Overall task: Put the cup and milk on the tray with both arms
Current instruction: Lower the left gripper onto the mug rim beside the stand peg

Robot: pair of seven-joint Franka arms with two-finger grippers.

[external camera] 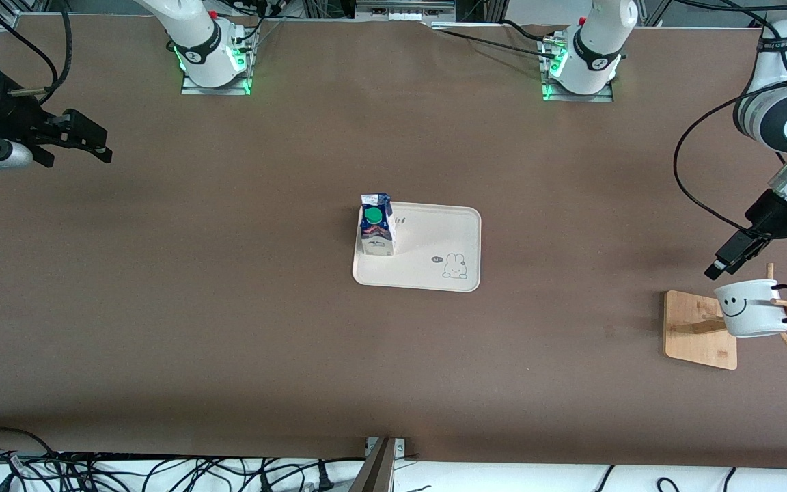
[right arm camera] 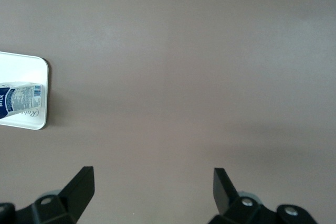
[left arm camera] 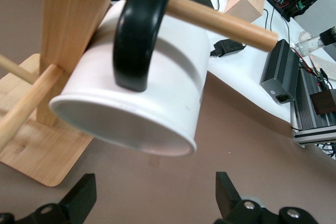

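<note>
The milk (external camera: 376,224) stands upright on the tray (external camera: 434,236), in the tray's corner toward the right arm's end and the robots' edge of the table (external camera: 229,307). The tray lies in the middle of the table. The cup (external camera: 749,307) hangs by its black handle on a peg of the wooden rack (external camera: 699,329), near the table edge at the left arm's end. The left gripper (external camera: 725,261) hovers beside the cup, wide open and holding nothing. The right gripper (external camera: 86,140) waits high over the table at the right arm's end, wide open and holding nothing
</note>
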